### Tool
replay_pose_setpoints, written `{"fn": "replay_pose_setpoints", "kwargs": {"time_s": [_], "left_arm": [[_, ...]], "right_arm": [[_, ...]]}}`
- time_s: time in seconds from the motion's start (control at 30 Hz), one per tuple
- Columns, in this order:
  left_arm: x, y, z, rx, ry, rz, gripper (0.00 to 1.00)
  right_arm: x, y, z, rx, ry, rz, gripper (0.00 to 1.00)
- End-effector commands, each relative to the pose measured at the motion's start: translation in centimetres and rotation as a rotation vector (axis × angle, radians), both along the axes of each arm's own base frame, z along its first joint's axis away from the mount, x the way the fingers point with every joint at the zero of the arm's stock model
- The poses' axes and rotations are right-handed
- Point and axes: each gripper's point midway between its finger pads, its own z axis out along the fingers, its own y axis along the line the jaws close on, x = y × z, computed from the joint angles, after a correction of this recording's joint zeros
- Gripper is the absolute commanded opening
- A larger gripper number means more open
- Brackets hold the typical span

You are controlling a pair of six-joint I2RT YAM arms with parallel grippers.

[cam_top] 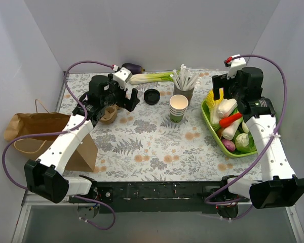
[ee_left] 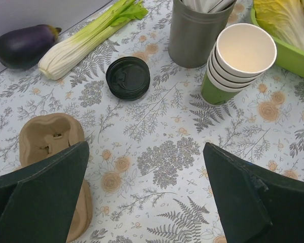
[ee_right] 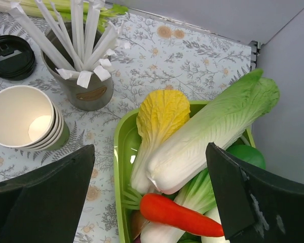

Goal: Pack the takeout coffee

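Barely begun: left gripper [ee_left: 146, 148] and right gripper [ee_right: 150, 149] both gape empty, with the cup stack [ee_left: 236, 63] and loose lids [ee_left: 127, 77] ahead of the left, nothing bagged.

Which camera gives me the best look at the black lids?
Left wrist: the black lids lie whole, close and unblocked near the picture's upper middle. Top external shows the lids whole but small and far. Right wrist catches the lids only at its left edge, slightly cut off.

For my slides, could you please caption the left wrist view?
Open left gripper facing a pulp carrier, black lids and stacked paper cups.
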Motion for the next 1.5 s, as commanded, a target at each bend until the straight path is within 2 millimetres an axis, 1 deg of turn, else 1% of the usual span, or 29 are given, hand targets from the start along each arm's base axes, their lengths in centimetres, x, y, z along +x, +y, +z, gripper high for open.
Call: {"fn": "replay_pose_setpoints", "kwargs": {"time_s": [0.0, 0.03, 0.07, 0.1, 0.13, 0.17, 0.2, 0.27, 0.3, 0.33, 0.37, 0.4, 0.43, 0.5, 0.53, 0.57, 0.6, 0.63, 0.67, 0.73, 0.77, 0.8, 0.83, 0.9, 0.93, 1.1, 1.2, 1.3, 1.47], "left_arm": [[-0.4, -0.3, 2.9, -0.001, -0.066, -0.046, 0.98], [-0.6, -0.6, 2.8, -0.011, -0.05, -0.062, 0.98], [-0.8, -0.9, 3.0, -0.023, -0.04, -0.073, 0.98], [-1.1, -1.2, 3.1, -0.031, -0.029, -0.094, 0.98], [-1.7, -1.8, 3.3, -0.044, -0.012, -0.137, 0.98], [-2.0, -2.0, 3.3, -0.049, 0.0, -0.156, 0.98], [-2.4, -2.3, 3.2, -0.053, 0.013, -0.177, 0.98], [-3.3, -2.7, 3.0, -0.056, 0.056, -0.224, 0.98], [-3.5, -2.8, 2.9, -0.057, 0.075, -0.231, 0.98], [-4.0, -2.8, 2.3, -0.052, 0.107, -0.239, 0.98], [-4.3, -2.9, 2.0, -0.052, 0.123, -0.249, 0.98], [-4.5, -2.8, 1.8, -0.05, 0.134, -0.247, 0.98], [-4.6, -2.7, 1.4, -0.048, 0.144, -0.246, 0.98], [-5.0, -2.5, 0.8, -0.042, 0.151, -0.241, 0.98], [-4.8, -2.4, 0.9, -0.042, 0.142, -0.234, 0.98], [-3.9, -2.0, 1.5, -0.029, 0.117, -0.193, 0.98], [-3.6, -1.9, 1.7, -0.023, 0.103, -0.179, 0.98], [-2.9, -1.5, 2.0, -0.011, 0.085, -0.145, 0.98], [-2.7, -1.3, 2.4, -0.007, 0.07, -0.137, 0.98], [-2.6, -1.0, 2.5, -0.002, 0.06, -0.124, 0.98], [-2.8, -0.9, 2.6, 0.0, 0.058, -0.125, 0.98], [-2.9, -0.9, 2.5, 0.002, 0.059, -0.127, 0.98], [-3.0, -0.8, 2.4, 0.004, 0.058, -0.127, 0.98], [-3.3, -0.6, 2.1, 0.008, 0.062, -0.128, 0.98], [-3.3, -0.5, 2.0, 0.011, 0.065, -0.124, 0.98], [-3.5, -0.2, 2.0, 0.012, 0.06, -0.117, 0.98], [-3.5, -0.3, 2.0, 0.011, 0.057, -0.119, 0.98], [-3.6, -0.3, 1.8, 0.012, 0.061, -0.122, 0.98], [-3.5, -0.3, 1.7, 0.01, 0.065, -0.122, 0.98]], "right_arm": [[0.7, -0.2, 3.2, 0.002, -0.095, -0.009, 0.98], [0.7, 0.1, 3.4, -0.003, -0.103, 0.01, 0.98], [0.5, 1.0, 3.3, -0.001, -0.093, 0.075, 0.98], [0.3, 1.6, 4.1, -0.051, -0.115, 0.152, 0.98], [0.1, 2.3, 3.8, -0.076, -0.105, 0.221, 0.98], [-0.5, 3.9, 3.9, -0.069, -0.111, 0.332, 0.98], [-1.0, 4.4, 3.6, -0.113, -0.108, 0.405, 0.97], [-1.6, 6.0, 3.1, -0.095, -0.093, 0.515, 0.95], [-2.1, 6.3, 2.3, -0.094, -0.047, 0.543, 0.89], [-1.5, 6.6, 2.2, -0.097, -0.031, 0.561, 0.87], [-1.6, 6.9, 1.7, -0.091, -0.004, 0.58, 0.84], [-1.5, 7.3, 1.5, -0.088, 0.015, 0.606, 0.76], [-1.7, 7.7, 0.5, -0.107, 0.068, 0.655, 0.7], [-2.1, 9.2, -0.4, -0.113, 0.114, 0.742, 0.61], [-2.3, 9.6, -1.6, -0.113, 0.178, 0.775, 0.6], [-2.4, 10.9, -3.4, -0.109, 0.237, 0.853, 0.54], [-2.7, 11.4, -3.7, -0.102, 0.255, 0.881, 0.52], [-2.9, 12.2, -4.1, -0.103, 0.269, 0.915, 0.47], [-2.7, 12.8, -5.1, -0.102, 0.298, 0.939, 0.45], [-2.9, 14.5, -5.9, -0.129, 0.308, 1.013, 0.43], [-2.9, 15.0, -6.1, -0.144, 0.307, 1.028, 0.42], [-2.9, 15.5, -6.3, -0.158, 0.303, 1.047, 0.42], [-3.0, 16.4, -6.2, -0.182, 0.285, 1.089, 0.42], [-2.8, 17.2, -7.0, -0.21, 0.302, 1.122, 0.43], [-2.8, 18.1, -7.4, -0.227, 0.307, 1.147, 0.46], [-1.9, 18.6, -8.9, -0.272, 0.366, 1.154, 0.48], [-1.9, 18.7, -9.7, -0.269, 0.421, 1.16, 0.48], [-1.7, 18.5, -10.8, -0.288, 0.448, 1.144, 0.47], [-1.4, 18.0, -11.7, -0.313, 0.472, 1.118, 0.44]]}}
